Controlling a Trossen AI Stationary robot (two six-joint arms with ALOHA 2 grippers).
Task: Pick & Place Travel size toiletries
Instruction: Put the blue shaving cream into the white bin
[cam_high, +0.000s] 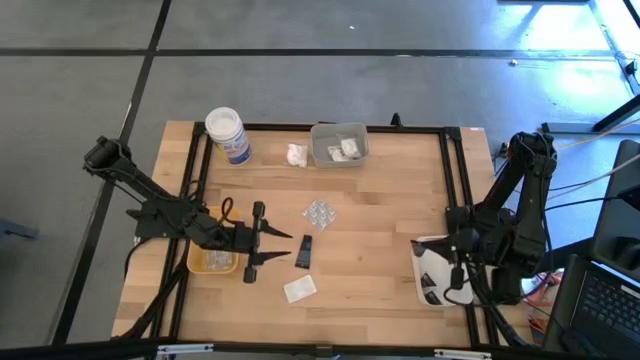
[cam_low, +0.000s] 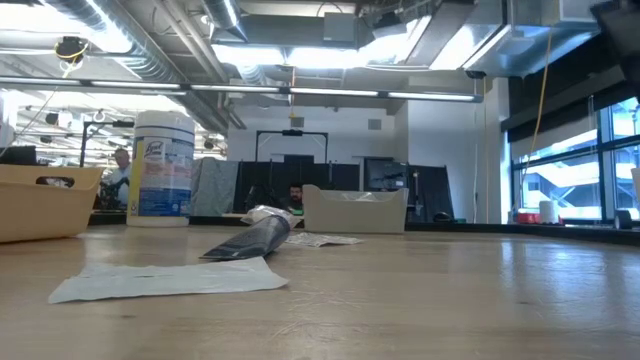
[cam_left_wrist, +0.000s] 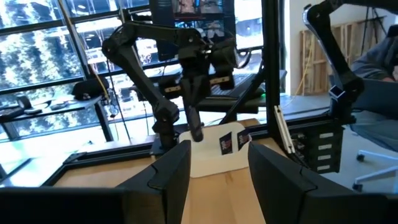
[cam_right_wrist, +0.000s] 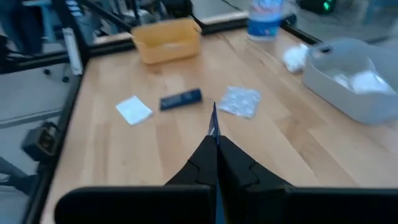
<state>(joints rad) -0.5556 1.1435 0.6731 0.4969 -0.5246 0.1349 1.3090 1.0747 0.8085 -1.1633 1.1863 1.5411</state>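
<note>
My left arm reaches in from the table's (cam_high: 380, 240) left edge, and my left pincer (cam_high: 262, 243) hangs above the wood just right of the yellow tray (cam_high: 212, 262), fingers (cam_left_wrist: 171, 177) spread with nothing between them. The yellow tray holds something pale; I cannot tell what. Behind it, at the far left corner, stands the big white jar (cam_high: 227, 134) with its blue label. Just right of my left pincer lies the dark tube (cam_high: 303, 251), flat on the wood, and nearer the front edge, just beside it, a flat white sachet (cam_high: 299, 289). Beyond the tube sits the clear blister pack (cam_high: 319, 212). Farther back, a white lumpy packet (cam_high: 296, 154) rests just left of the grey bin (cam_high: 339, 144), outside it; the bin holds more white packets. Well apart to the right, my right arm is folded at the table's right edge, right pincer (cam_high: 452, 268) pressed together on a thin dark packet, poised over the white tray (cam_high: 424, 262), which carries small dark wedges (cam_high: 429, 282). From my right wrist the closed fingertips (cam_right_wrist: 214, 127) point across the table toward the tube, sachet and blister pack.
</note>
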